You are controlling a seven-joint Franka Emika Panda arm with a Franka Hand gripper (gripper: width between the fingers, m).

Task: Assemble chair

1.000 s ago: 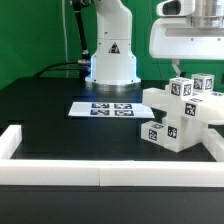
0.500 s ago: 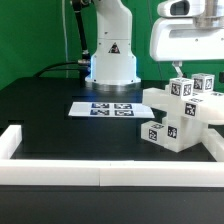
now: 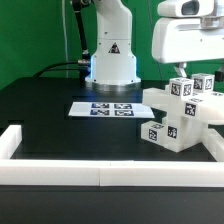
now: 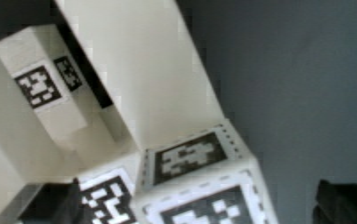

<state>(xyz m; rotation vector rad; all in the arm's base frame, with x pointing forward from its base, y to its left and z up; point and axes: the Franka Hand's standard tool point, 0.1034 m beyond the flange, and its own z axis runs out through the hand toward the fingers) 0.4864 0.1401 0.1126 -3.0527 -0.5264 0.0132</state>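
One arm reaches down over the chair (image 3: 180,112), which sits on the black table (image 3: 60,110) at the exterior view's right, near the marker board (image 3: 103,109). Its gripper (image 3: 186,72) hangs just above the topmost blocks, fingers (image 4: 349,203) spread wide either side, holding nothing.

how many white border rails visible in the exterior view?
3. One short rail at the exterior view's left, one long rail across the front, one at the right behind the chair parts. A back rail may be hidden.
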